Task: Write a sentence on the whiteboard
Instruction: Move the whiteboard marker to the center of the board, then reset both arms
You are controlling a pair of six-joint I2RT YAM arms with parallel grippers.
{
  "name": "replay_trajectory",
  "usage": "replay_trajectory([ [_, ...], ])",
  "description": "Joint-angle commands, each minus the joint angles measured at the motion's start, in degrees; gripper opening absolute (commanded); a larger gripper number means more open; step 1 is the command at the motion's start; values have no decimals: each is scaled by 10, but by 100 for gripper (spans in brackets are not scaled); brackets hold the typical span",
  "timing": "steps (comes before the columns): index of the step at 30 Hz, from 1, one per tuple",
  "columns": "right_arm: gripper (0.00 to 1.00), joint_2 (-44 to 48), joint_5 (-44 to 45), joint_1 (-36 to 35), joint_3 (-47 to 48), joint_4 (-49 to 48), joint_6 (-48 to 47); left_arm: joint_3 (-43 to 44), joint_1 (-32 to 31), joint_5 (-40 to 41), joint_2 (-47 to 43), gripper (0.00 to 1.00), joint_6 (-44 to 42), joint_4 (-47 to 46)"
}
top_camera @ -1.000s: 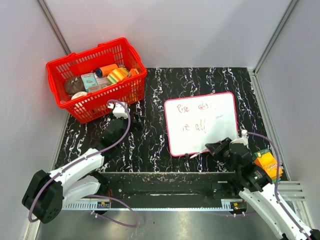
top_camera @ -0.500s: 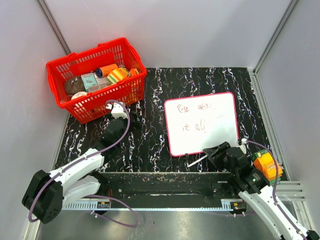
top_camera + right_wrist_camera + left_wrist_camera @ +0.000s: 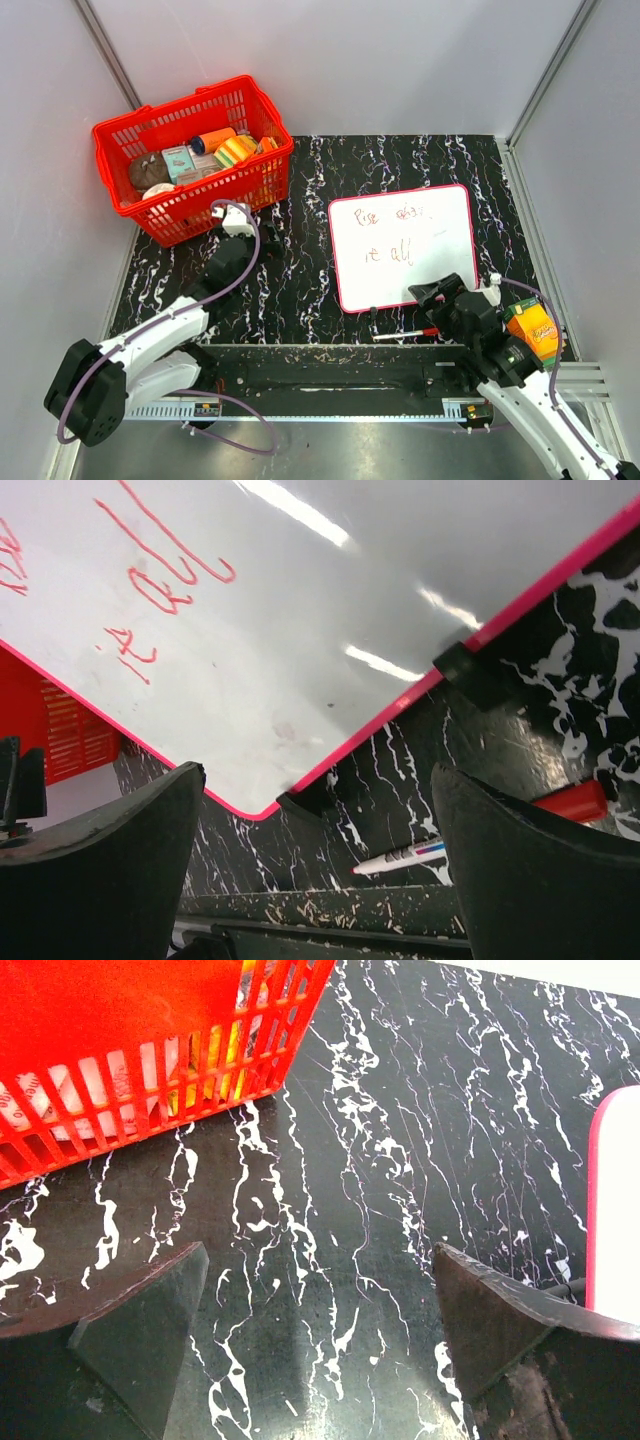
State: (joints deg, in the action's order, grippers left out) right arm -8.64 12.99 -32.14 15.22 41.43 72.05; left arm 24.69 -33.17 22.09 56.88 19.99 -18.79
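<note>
Lower right of frame: right gripper point(image 3: 428, 308) w/ jaws spread wide, holding nothing — marker point(image 3: 405, 335) lies loose below whiteboard point(image 3: 445, 255), centre-right, red sentence point(image 3: 395, 235) on it; left gripper point(image 3: 232, 212) likewise agape nr basket point(image 3: 205, 195) — best lift straight up, w/o smearing ink.

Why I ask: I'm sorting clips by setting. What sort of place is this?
Probably a lab robot cell, not a home: plain grey wall panels box in a black marbled table, with a whiteboard and a red basket of mixed props laid out on it.
</note>
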Motion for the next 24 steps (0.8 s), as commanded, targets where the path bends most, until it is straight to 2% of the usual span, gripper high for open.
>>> replay_trajectory([
  [1, 100, -34, 45, 2, 39, -68, -85, 11, 1, -32, 9, 99, -3, -21],
  [6, 100, -107, 81, 2, 74, -148, -184, 16, 1, -74, 24, 99, -22, -23],
  [9, 100, -153, 130, 2, 113, -184, -296, 17, 1, -78, 27, 99, -26, -21],
  [12, 100, -247, 197, 2, 167, -224, -447, 18, 1, -71, 24, 99, -28, -18],
  [14, 100, -276, 242, 2, 182, -261, -501, 17, 1, -68, 18, 99, -31, -13],
  [16, 100, -299, 280, 2, 172, -345, -586, 14, 1, -62, 7, 99, -33, -13],
  [20, 100, -309, 317, 2, 115, -499, -659, 19, 1, -42, -17, 99, -40, -2],
  [21, 100, -310, 315, 2, 102, -573, -704, 9, 1, -47, -22, 99, -51, -12],
  [24, 100, -340, 345, 2, 65, -699, -778, -3, 0, -24, -61, 99, -85, -20],
])
